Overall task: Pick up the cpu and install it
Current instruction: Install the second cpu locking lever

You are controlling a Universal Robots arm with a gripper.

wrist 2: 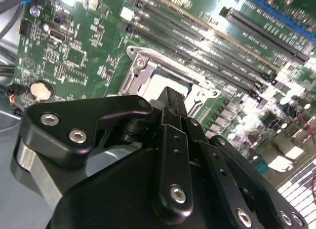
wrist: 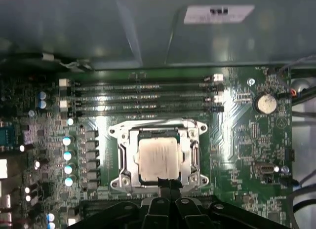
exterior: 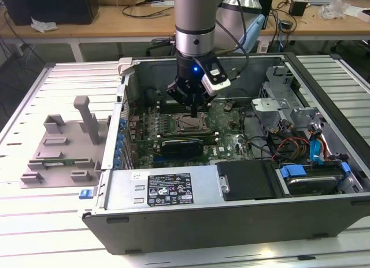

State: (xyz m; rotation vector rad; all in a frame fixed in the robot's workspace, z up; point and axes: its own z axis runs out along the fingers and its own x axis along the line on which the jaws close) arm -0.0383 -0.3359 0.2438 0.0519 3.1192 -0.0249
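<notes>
1. The arm (exterior: 195, 19) reaches straight down into the open case (exterior: 231, 222), which lies on its side on a slatted table (exterior: 34, 233).
2. The gripper (exterior: 194, 113) hangs just above the socket (exterior: 192, 125), mid-board in the exterior view.
3. Its fingers (wrist: 167, 187) are pressed together with no gap between the tips and nothing held; they also show in the second wrist view (wrist 2: 173, 108).
4. The cpu (wrist: 159, 159) lies flat inside the socket frame (wrist: 121, 133), silver top up. Part of it shows past the fingers in the second wrist view (wrist 2: 165, 82).
5. The fingertips sit at the cpu's edge; whether they touch it cannot be told.
6. Four memory slots (wrist: 143, 95) run alongside the socket, and a coin cell (wrist: 266, 103) lies further off.
7. A grey tray (exterior: 58, 146) lies on the table at the exterior view's left, right beside the case.
</notes>
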